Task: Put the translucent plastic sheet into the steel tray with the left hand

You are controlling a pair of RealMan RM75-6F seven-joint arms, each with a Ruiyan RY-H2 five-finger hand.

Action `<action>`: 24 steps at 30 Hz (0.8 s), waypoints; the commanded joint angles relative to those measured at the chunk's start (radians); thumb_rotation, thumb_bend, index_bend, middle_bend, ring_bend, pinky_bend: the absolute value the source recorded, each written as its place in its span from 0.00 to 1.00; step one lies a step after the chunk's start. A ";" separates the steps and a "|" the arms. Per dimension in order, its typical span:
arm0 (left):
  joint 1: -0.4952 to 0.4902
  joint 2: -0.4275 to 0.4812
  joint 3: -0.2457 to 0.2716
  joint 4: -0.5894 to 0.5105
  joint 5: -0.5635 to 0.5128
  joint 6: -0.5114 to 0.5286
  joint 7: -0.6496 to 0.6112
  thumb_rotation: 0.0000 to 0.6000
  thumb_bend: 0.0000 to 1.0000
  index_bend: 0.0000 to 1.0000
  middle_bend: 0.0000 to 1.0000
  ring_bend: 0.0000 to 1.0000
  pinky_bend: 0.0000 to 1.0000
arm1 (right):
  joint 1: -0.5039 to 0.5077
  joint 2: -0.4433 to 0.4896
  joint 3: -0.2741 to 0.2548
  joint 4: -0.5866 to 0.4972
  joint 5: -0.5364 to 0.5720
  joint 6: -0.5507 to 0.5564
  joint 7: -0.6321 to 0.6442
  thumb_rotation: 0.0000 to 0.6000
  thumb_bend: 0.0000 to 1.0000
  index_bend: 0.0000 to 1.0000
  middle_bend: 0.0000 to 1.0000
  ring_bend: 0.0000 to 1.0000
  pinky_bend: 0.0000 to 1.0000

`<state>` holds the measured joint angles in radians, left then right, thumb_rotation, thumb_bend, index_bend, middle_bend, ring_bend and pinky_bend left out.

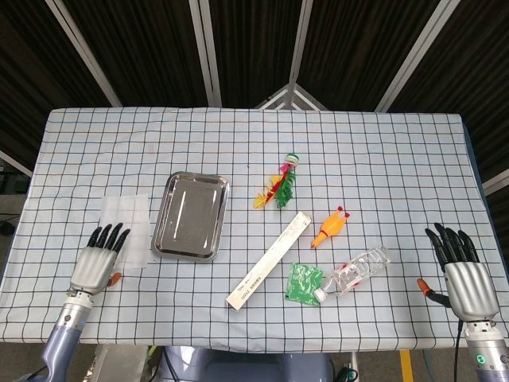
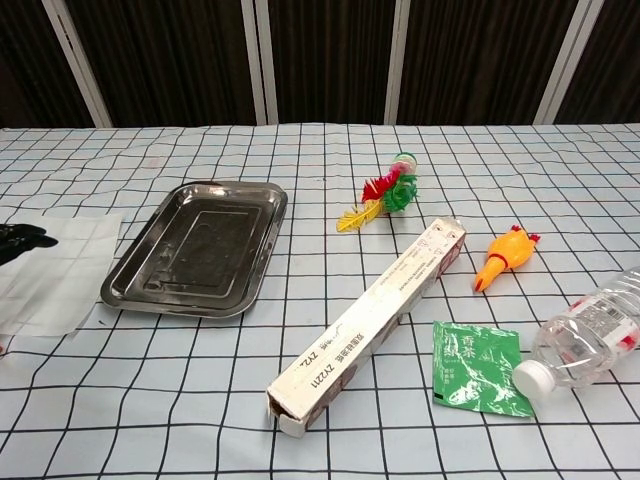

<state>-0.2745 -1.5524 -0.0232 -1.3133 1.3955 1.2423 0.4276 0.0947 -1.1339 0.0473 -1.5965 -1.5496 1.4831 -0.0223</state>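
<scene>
The translucent plastic sheet (image 1: 127, 228) (image 2: 55, 268) lies flat on the checked cloth just left of the steel tray (image 1: 191, 215) (image 2: 197, 247). My left hand (image 1: 97, 260) hovers at the sheet's near-left corner, palm down, fingers straight and apart, holding nothing. In the chest view only its dark fingertips (image 2: 20, 238) show at the left edge, over the sheet. The tray stands bare inside. My right hand (image 1: 464, 274) hovers far off at the table's right front, fingers spread, holding nothing.
A long cardboard box (image 1: 269, 259) lies diagonally right of the tray. To its right are a green sachet (image 1: 304, 283), a plastic bottle (image 1: 356, 272) and a rubber chicken (image 1: 329, 227), and beyond it a feathered toy (image 1: 281, 183). The table's front edge runs close behind both hands.
</scene>
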 commanded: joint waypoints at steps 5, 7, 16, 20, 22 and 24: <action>-0.002 -0.014 -0.003 0.044 -0.017 -0.013 -0.002 1.00 0.26 0.00 0.00 0.00 0.08 | 0.000 -0.001 0.000 0.001 0.000 0.001 0.000 1.00 0.29 0.00 0.00 0.00 0.04; -0.002 -0.017 -0.005 0.057 -0.020 -0.013 -0.005 1.00 0.26 0.00 0.00 0.00 0.08 | -0.001 -0.001 0.000 0.001 0.000 0.001 0.000 1.00 0.29 0.00 0.00 0.00 0.04; -0.008 -0.021 -0.014 0.071 -0.019 -0.006 -0.026 1.00 0.29 0.00 0.00 0.00 0.08 | 0.000 -0.003 0.000 0.001 0.000 0.000 -0.005 1.00 0.29 0.00 0.00 0.00 0.04; -0.009 -0.020 -0.015 0.072 -0.024 -0.010 -0.027 1.00 0.30 0.00 0.00 0.00 0.08 | -0.001 -0.002 0.001 0.001 0.002 0.001 -0.006 1.00 0.29 0.00 0.00 0.00 0.04; -0.009 -0.017 -0.015 0.069 -0.023 -0.009 -0.027 1.00 0.30 0.00 0.00 0.00 0.08 | -0.002 -0.002 0.002 0.001 0.003 0.003 -0.006 1.00 0.29 0.00 0.00 0.00 0.04; -0.009 -0.012 -0.014 0.064 -0.020 -0.005 -0.028 1.00 0.30 0.00 0.00 0.00 0.08 | -0.002 -0.003 0.002 0.001 0.005 0.002 -0.004 1.00 0.29 0.00 0.00 0.00 0.04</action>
<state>-0.2838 -1.5654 -0.0375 -1.2483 1.3748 1.2363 0.3996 0.0928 -1.1365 0.0493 -1.5954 -1.5447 1.4851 -0.0269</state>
